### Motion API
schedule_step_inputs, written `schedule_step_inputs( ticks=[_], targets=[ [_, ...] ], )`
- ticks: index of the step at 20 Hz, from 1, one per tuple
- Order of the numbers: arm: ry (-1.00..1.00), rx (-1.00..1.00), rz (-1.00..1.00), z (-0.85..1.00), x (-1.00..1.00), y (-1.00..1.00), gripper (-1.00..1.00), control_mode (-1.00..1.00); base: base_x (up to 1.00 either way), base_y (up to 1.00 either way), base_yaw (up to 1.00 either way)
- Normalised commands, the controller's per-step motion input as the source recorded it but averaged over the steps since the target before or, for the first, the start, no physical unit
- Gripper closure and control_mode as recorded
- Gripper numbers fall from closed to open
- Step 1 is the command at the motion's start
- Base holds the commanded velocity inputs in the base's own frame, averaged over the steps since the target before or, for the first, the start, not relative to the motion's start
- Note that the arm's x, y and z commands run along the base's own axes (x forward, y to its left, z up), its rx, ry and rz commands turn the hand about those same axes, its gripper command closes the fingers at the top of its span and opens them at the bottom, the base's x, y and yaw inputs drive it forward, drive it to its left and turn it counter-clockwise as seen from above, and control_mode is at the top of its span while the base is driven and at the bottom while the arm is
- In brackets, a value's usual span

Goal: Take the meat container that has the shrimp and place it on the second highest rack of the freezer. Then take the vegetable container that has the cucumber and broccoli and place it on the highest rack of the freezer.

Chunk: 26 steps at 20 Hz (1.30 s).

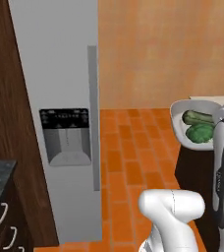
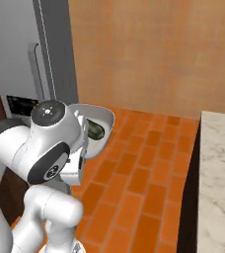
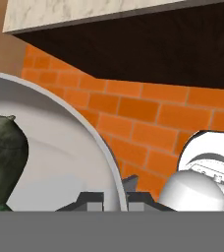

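While its fingertips are mostly cut off at the hand view's bottom edge, the hand [image 3: 115,194] is clamped on the bowl's [image 3: 74,147] rim, holding it above the brick floor [image 1: 128,162]. Cucumber [image 1: 198,117] and broccoli [image 1: 200,133] lie inside, partly hidden by the arm. Beyond stands the closed freezer [image 1: 60,74].

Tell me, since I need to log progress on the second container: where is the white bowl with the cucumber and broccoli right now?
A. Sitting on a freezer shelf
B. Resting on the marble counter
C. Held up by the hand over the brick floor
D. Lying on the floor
C. The white bowl hangs over the orange brick floor, its rim pinched in the hand, with the freezer door shut.
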Motion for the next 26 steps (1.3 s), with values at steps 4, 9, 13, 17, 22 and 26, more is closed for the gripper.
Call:
schedule_step_inputs(
  ticks=[4, 9, 13, 17, 22, 26],
  targets=[
    [0.0, 0.0, 0.0, 0.0, 0.0, 0.0, 1.0, 1.0, 0.9, -0.79, -0.13],
    [0.0, 0.0, 0.0, 0.0, 0.0, 0.0, 1.0, 1.0, 0.79, -0.91, -0.11],
    [0.0, 0.0, 0.0, 0.0, 0.0, 0.0, 1.0, 1.0, 0.93, -0.74, -0.07],
    [0.0, 0.0, 0.0, 0.0, 0.0, 0.0, 1.0, 1.0, 1.0, -0.32, 0.0],
    [0.0, 0.0, 0.0, 0.0, 0.0, 0.0, 1.0, 1.0, 1.0, -0.04, 0.0],
    [0.0, 0.0, 0.0, 0.0, 0.0, 0.0, 1.0, 1.0, 1.0, 0.0, 0.02]
  ],
)
